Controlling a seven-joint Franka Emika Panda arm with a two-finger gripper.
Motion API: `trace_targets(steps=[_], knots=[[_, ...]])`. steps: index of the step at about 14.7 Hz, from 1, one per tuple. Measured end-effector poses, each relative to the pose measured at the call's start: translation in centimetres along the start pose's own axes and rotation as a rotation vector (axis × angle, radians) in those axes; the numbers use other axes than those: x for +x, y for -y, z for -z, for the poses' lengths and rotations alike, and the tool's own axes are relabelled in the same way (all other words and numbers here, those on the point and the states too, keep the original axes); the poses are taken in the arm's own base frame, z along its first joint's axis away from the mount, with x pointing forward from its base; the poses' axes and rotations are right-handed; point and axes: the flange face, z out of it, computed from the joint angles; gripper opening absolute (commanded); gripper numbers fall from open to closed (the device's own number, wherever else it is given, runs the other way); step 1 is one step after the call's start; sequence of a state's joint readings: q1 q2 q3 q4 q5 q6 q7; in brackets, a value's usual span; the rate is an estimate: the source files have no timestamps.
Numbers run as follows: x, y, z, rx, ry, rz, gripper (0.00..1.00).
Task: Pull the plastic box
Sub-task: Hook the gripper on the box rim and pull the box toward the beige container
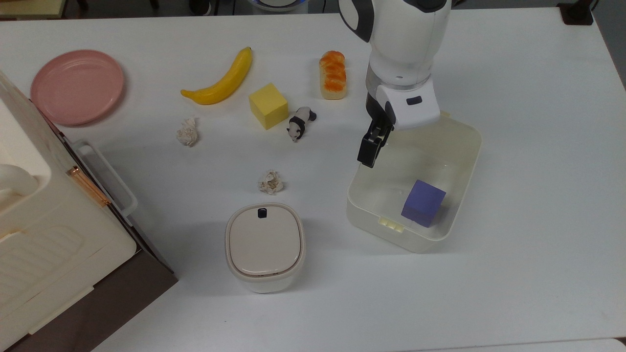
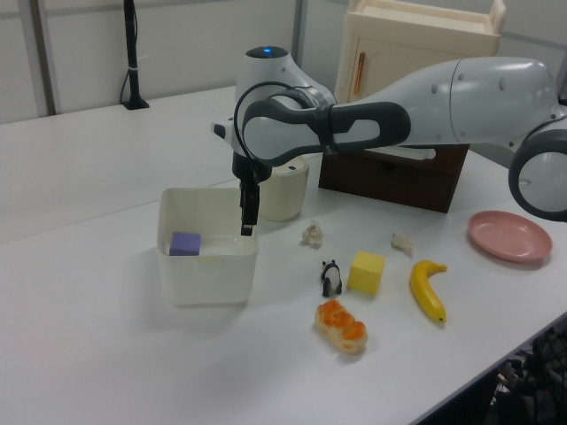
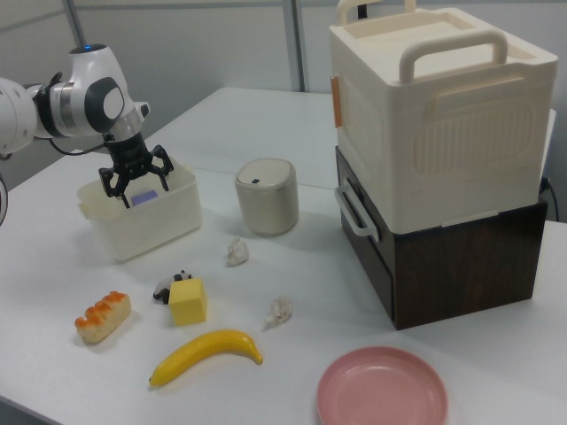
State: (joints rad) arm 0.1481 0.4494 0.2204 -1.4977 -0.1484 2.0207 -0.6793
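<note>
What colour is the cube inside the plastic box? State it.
Purple. The cube in the box shows best in the top view.

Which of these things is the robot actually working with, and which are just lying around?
In the job: plastic box; gripper, open above its rim.

Lying about: purple cube inside the box, banana, yellow cube, toy panda, bread, pink plate, lidded bin.

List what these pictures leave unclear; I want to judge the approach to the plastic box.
- Top view: the arm's wrist covers part of the plastic box's far rim.
- Top view: the gripper is seen edge-on, so contact with the box wall cannot be told.
- Right view: the box's near wall hides the lower part of the purple cube.
- Top view: the cream case is cut off by the top view's left edge.
</note>
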Motion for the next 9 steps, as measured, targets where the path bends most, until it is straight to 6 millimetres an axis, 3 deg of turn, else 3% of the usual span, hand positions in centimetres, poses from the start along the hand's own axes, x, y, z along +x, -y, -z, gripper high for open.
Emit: trace_targets(steps=[9], knots=[[-2.3,-1.1,-2.0,-0.029,0.082,0.02,1.0]])
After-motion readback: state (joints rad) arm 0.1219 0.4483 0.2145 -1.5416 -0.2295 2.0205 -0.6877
